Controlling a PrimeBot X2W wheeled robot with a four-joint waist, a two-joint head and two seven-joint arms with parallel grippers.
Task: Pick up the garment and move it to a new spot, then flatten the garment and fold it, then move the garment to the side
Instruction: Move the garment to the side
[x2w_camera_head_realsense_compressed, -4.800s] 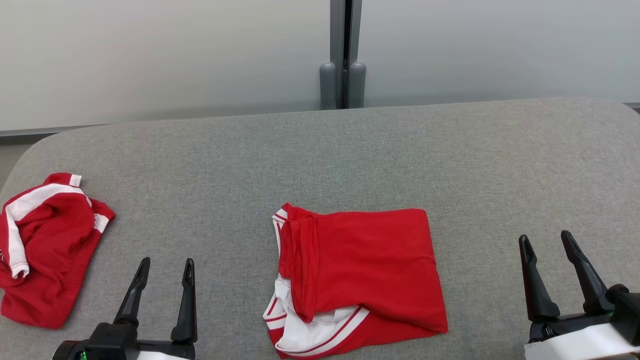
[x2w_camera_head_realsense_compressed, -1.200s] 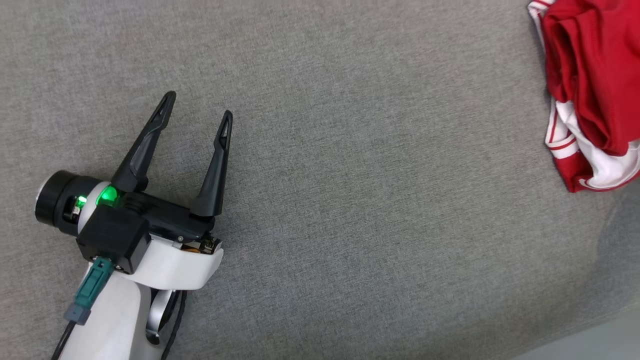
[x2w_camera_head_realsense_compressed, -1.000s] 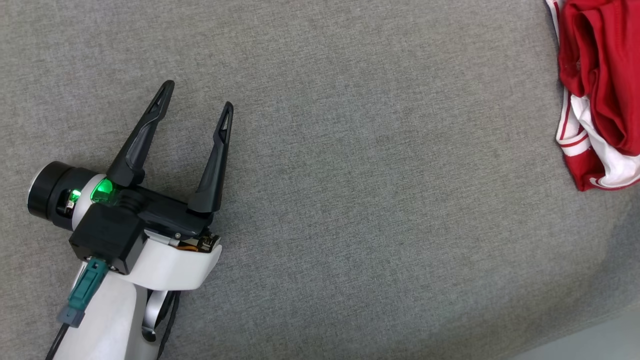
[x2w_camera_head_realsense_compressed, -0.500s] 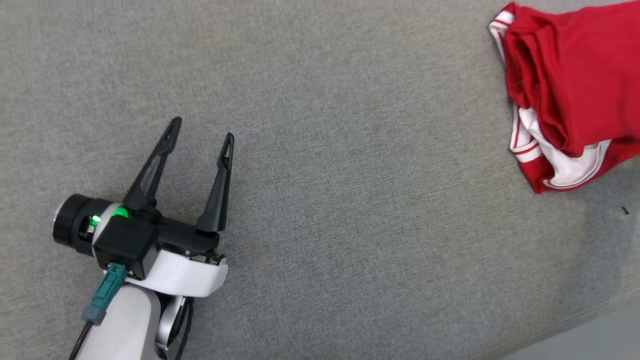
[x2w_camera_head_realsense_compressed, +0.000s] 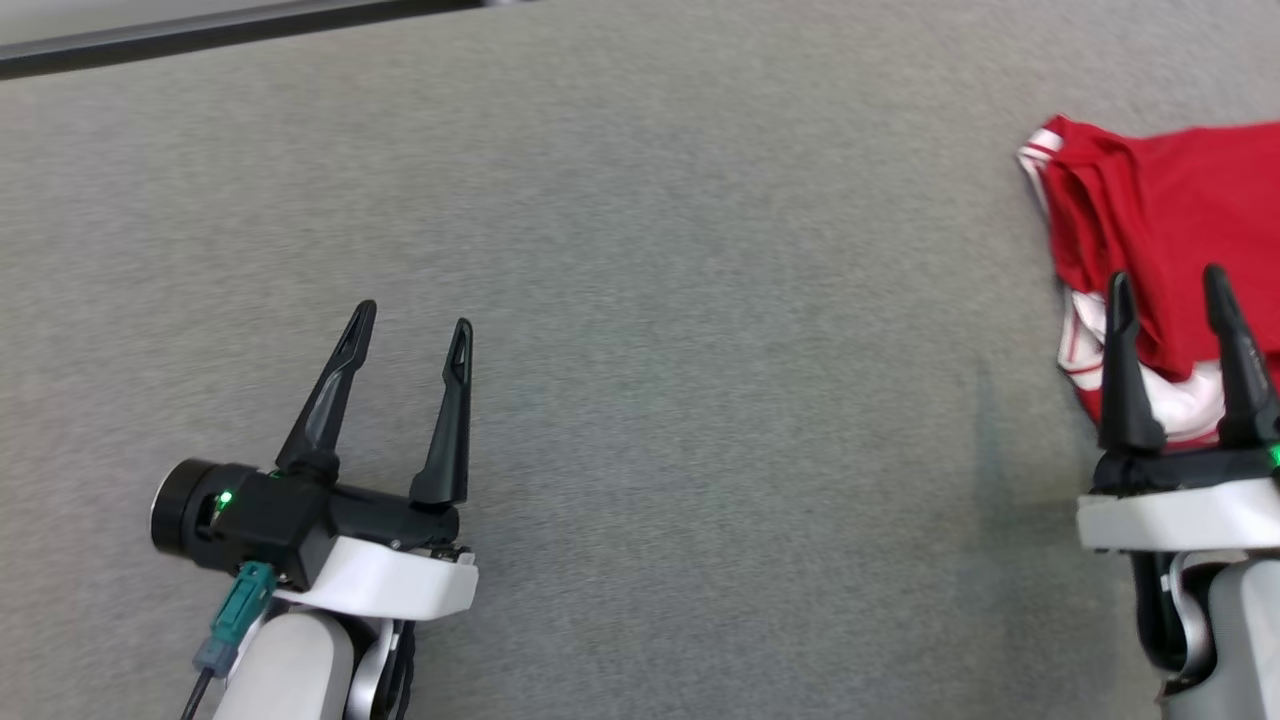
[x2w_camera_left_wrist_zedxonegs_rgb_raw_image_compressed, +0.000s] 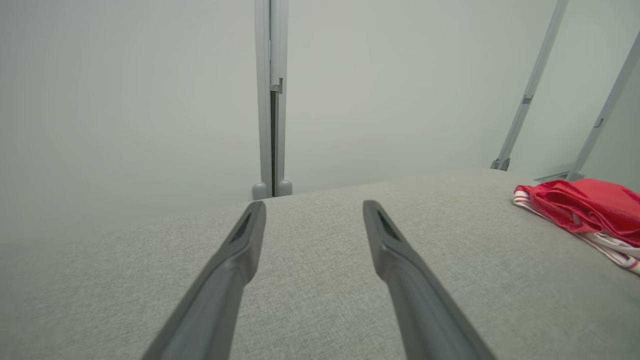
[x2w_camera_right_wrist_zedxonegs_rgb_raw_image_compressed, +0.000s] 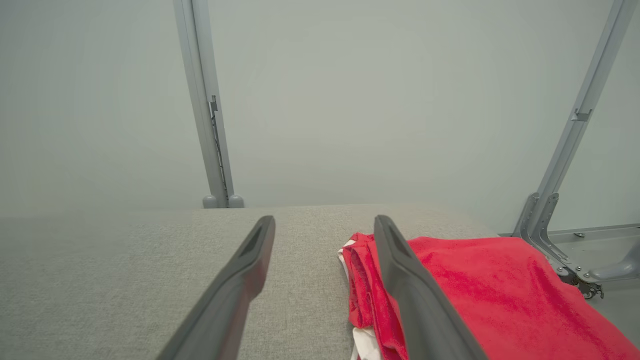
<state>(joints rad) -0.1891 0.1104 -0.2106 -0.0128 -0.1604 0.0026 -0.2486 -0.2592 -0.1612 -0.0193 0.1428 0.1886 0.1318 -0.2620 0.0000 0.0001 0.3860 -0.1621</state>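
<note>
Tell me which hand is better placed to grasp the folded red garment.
Probably the right hand: it is open and poised at the near edge of the folded red garment. The left hand, also open, is far off over the grey surface.

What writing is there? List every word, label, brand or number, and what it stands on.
None readable: the red and white garment, the grey padded surface, the left gripper and the right gripper bear no legible words, numbers or logos.

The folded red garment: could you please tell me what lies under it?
The red garment lies on the grey padded surface. A white striped layer peeks from beneath its red top fold; whatever else is underneath is covered.
</note>
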